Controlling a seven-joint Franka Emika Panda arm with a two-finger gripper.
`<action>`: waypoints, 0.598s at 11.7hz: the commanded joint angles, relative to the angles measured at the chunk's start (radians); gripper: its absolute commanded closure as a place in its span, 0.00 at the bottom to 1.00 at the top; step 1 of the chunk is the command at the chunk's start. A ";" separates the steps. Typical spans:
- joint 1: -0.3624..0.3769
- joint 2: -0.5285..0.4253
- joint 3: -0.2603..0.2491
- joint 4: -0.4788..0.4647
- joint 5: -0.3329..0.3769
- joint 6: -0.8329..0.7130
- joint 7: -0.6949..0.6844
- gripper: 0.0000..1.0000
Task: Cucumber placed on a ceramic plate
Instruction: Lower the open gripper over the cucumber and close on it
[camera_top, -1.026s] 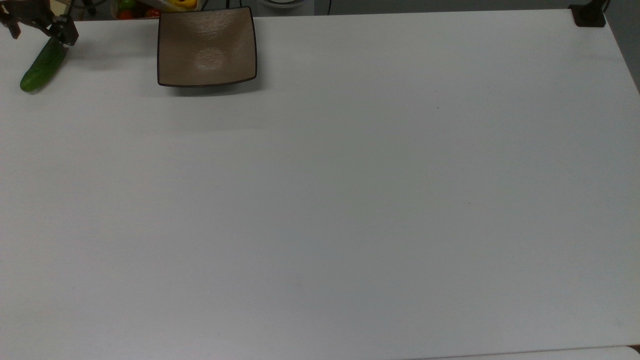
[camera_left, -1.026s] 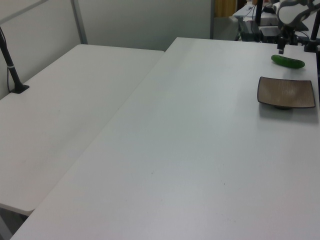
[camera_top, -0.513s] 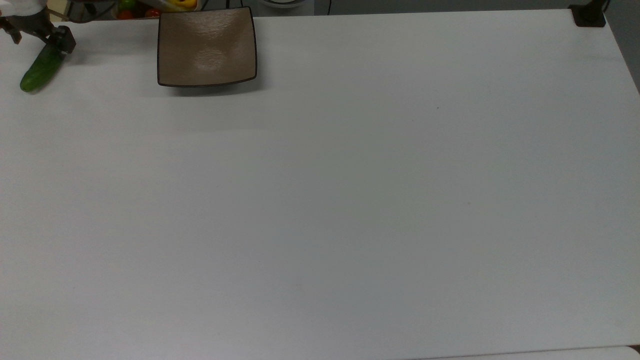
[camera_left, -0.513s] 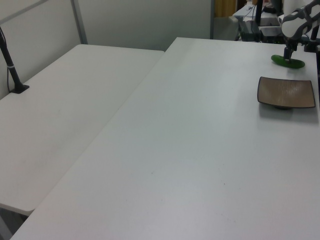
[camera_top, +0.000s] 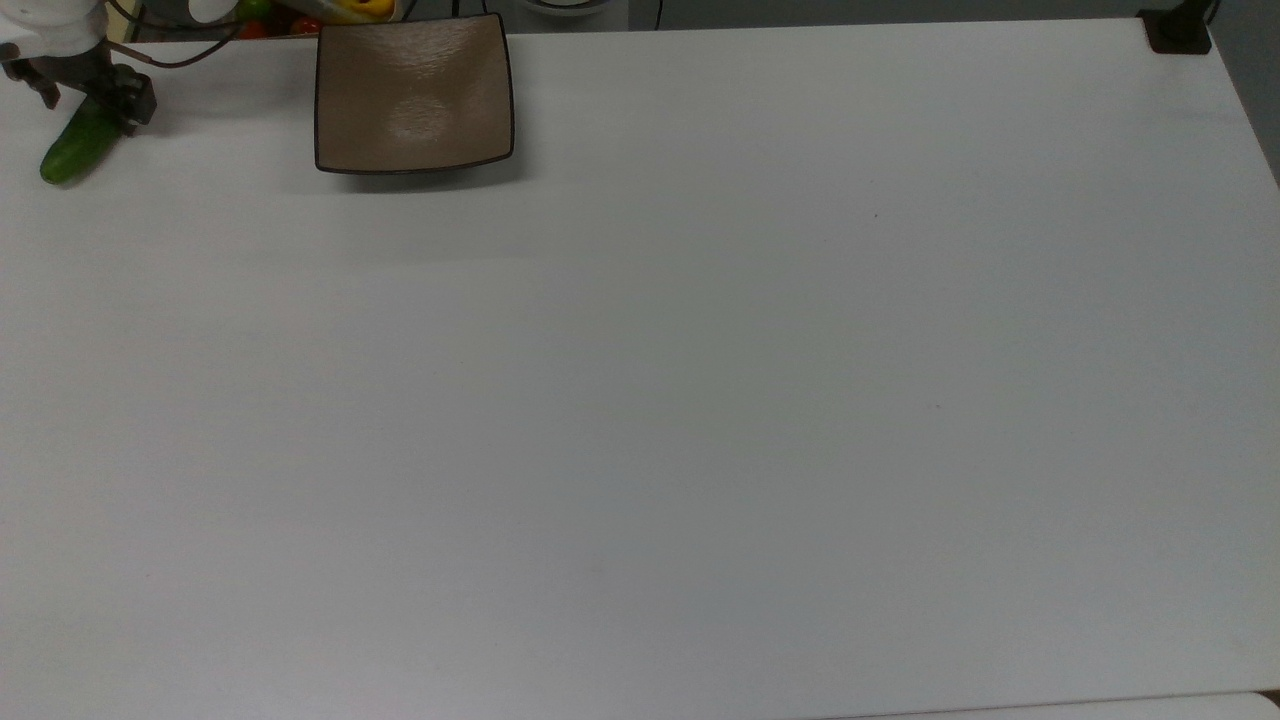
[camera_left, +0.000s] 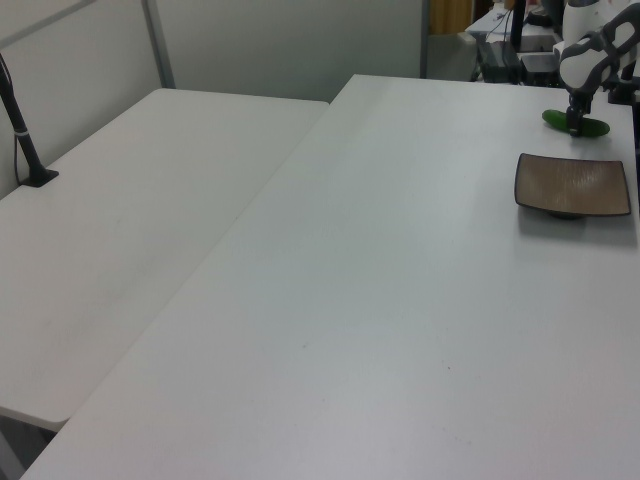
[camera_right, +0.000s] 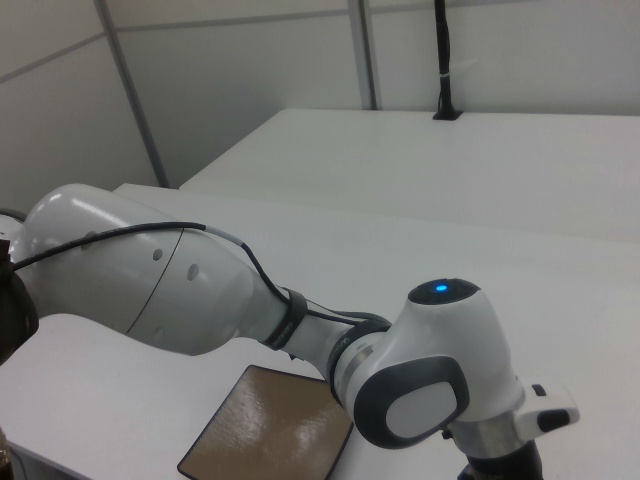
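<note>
The dark green cucumber (camera_top: 68, 155) lies slanted on the white table at the top view's far left. My gripper (camera_top: 92, 100) is down over its upper end, open, with one dark finger on each side of it. In the left view the gripper (camera_left: 576, 122) stands on the middle of the cucumber (camera_left: 595, 127), at the far right. The square tan-brown ceramic plate (camera_top: 415, 95) sits empty to the right of the cucumber in the top view. It lies nearer than the cucumber in the left view (camera_left: 572, 184), and its corner shows under the arm in the right view (camera_right: 270, 430).
The white arm (camera_right: 200, 300) reaches across the right view above the plate. Coloured items (camera_top: 300, 15) lie past the table's far edge beside the plate. A black post base (camera_top: 1178, 30) stands at the top view's upper right corner. A second white table (camera_left: 130, 220) adjoins.
The gripper has come down over the cucumber's upper end, hiding more of it. Cucumber and plate have stayed where they were.
</note>
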 joint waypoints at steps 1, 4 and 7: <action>0.001 -0.008 0.000 -0.024 0.020 0.027 -0.090 0.91; 0.007 -0.021 0.006 -0.021 0.032 0.019 -0.093 0.92; 0.015 -0.132 0.043 -0.021 0.051 -0.083 -0.095 0.91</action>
